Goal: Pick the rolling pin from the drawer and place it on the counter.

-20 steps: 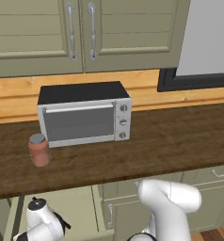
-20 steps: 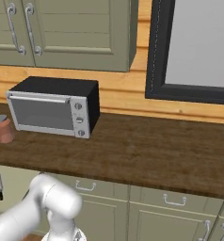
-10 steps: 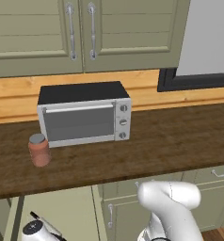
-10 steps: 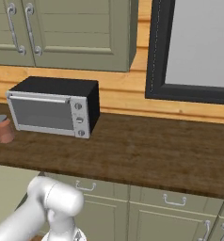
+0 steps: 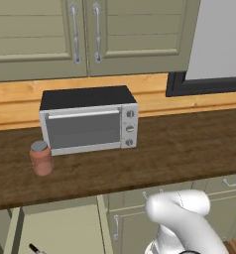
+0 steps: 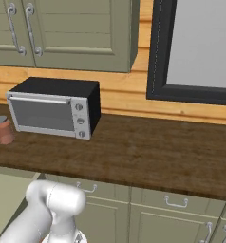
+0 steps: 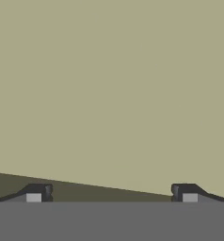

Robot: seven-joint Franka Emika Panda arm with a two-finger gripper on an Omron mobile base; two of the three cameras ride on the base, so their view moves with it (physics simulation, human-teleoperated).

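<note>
With our gripper (image 7: 111, 193) spread wide and empty over the pale floor of the drawer (image 5: 60, 228), below and left of the toaster oven (image 5: 88, 119), we reach for the rolling pin (image 5: 34, 247), judging we must next straddle its barrel.

Light is even and soft across both base views, with no glare and no hard highlights. The toaster oven (image 5: 88, 119) and the small jar (image 5: 41, 158) cast only faint, diffuse shadows on the dark surface (image 5: 179, 149). Edges look slightly soft and coarse, as low-resolution renders do. The hand view is flat olive, dimmer along a darker wedge near the bottom.
</note>
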